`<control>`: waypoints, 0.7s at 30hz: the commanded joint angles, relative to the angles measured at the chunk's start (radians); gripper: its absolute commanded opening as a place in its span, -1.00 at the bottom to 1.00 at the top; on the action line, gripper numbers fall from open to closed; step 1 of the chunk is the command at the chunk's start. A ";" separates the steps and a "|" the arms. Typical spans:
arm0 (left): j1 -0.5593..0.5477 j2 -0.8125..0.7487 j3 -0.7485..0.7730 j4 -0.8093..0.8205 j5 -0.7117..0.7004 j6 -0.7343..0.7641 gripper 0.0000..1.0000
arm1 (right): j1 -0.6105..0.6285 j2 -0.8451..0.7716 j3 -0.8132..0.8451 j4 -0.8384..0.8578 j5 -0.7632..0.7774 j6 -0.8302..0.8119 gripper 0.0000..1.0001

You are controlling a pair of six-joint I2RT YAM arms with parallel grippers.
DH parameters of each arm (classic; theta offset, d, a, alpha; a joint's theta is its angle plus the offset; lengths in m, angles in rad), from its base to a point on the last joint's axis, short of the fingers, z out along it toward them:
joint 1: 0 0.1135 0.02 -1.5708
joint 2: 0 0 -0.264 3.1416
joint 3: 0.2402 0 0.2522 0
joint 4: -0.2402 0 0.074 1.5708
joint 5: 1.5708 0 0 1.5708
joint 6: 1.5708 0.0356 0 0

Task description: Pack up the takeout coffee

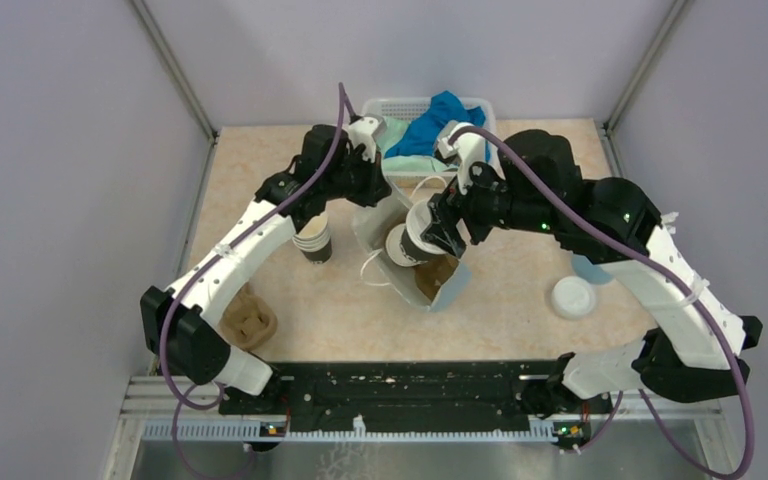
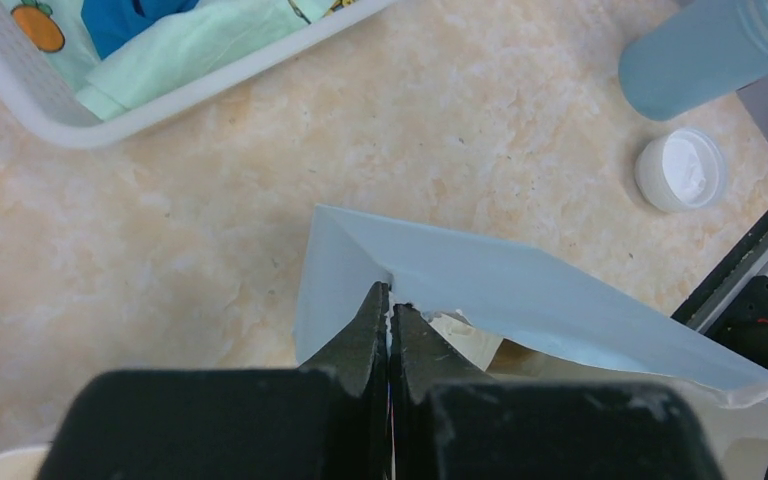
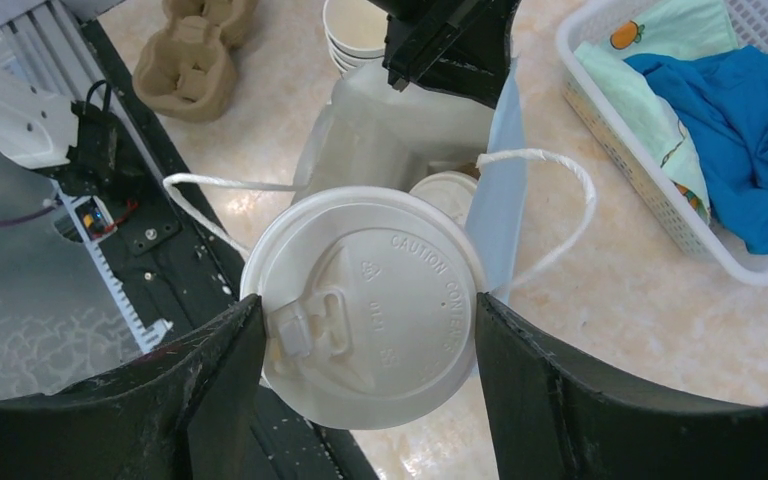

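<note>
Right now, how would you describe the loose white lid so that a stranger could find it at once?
On the right side of the table a light blue cup stands. The loose white lid lies flat on the table beside it. Unlike the lid on the paper cup in the right jaws, it covers no cup.

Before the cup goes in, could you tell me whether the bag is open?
Open: the left fingers pinch the bag by its rim, and beyond the held cup another lidded cup shows inside.
</note>
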 commanded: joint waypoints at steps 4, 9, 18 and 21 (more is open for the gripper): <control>-0.006 -0.046 0.006 0.023 -0.094 -0.093 -1.00 | 0.011 0.019 0.039 -0.008 0.006 -0.105 0.40; -0.005 -0.070 -0.022 0.034 -0.097 -0.112 -1.00 | 0.021 0.052 0.045 -0.016 -0.030 -0.130 0.37; -0.006 -0.065 0.004 -0.028 -0.119 -0.133 -1.00 | 0.041 0.105 0.042 0.005 0.010 -0.165 0.35; -0.006 -0.074 0.001 -0.037 -0.130 -0.135 -1.00 | 0.050 0.113 0.018 0.010 0.058 -0.173 0.35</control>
